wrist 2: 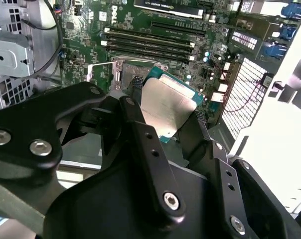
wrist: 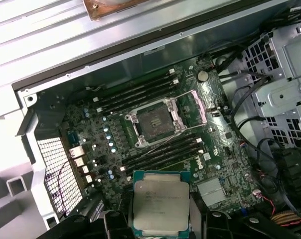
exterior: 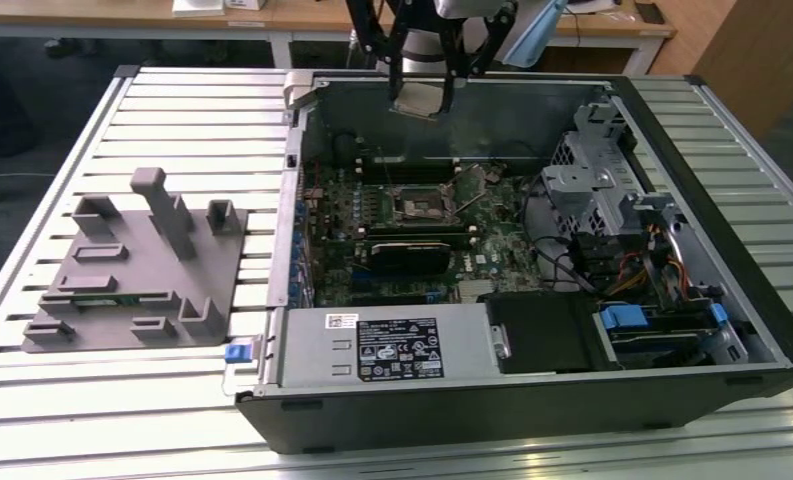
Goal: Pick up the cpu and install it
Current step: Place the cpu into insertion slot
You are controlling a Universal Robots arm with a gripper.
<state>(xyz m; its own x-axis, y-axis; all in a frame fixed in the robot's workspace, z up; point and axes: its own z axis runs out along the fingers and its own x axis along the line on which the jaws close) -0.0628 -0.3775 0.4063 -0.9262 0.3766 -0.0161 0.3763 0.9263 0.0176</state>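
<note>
In the first wrist view the cpu runs off the picture's edge, and the jaws beside it are cut off there too. In the second wrist view the black links of the gripper cover a corner of the cpu, which hides much of the socket behind it. In the exterior view the arm above the cpu is cut off.

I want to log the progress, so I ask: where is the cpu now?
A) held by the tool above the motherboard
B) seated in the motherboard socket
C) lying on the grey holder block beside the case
A: in the first wrist view the cpu sits clamped in the tool, while the socket beyond it is empty.
</note>
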